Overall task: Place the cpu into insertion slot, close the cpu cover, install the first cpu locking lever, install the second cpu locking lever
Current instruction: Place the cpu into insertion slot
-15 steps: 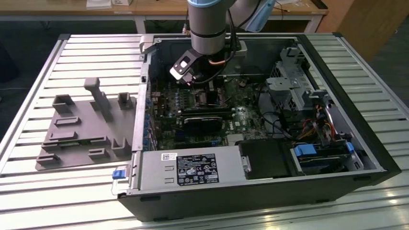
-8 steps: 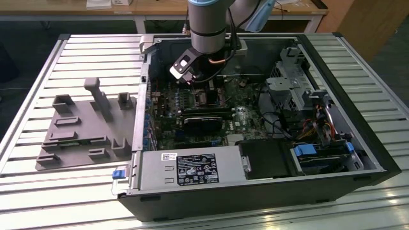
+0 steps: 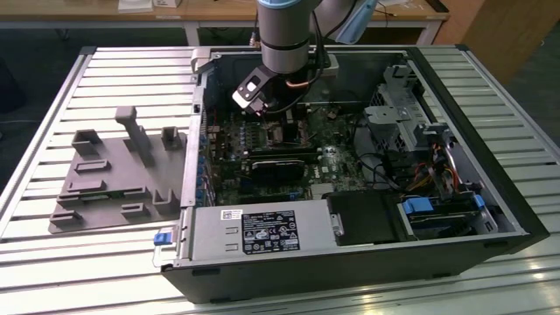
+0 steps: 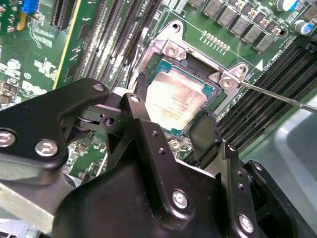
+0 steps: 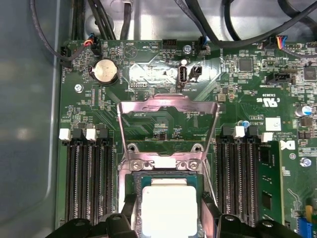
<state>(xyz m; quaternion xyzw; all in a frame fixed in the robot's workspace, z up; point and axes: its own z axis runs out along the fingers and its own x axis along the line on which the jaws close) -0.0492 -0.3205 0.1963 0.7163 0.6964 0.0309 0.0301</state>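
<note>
The cpu (image 5: pixel 169 208) lies flat in the insertion slot (image 5: pixel 136 198), its silver top (image 4: pixel 174 98) bright. My gripper (image 5: pixel 168 218) hangs low over it, with one black finger on each side. The fingers (image 4: pixel 205 133) stand a little off the chip's edges, so the gripper is open. Beyond the slot, the cpu cover (image 5: pixel 168 105) stands raised on its hinge, a thin silver frame. A thin locking lever (image 4: pixel 280 96) sticks out from the slot's corner. In the exterior view the gripper (image 3: pixel 278 121) is down inside the open computer case (image 3: pixel 455 98).
Long black memory slots (image 5: pixel 89 183) flank the socket on both sides. A black card (image 3: pixel 278 169) and the power supply (image 3: pixel 262 233) lie nearer the case front, and cables (image 5: pixel 223 34) cross near the case wall. A grey fixture (image 3: pixel 114 177) sits on the slatted table at the exterior view's left.
</note>
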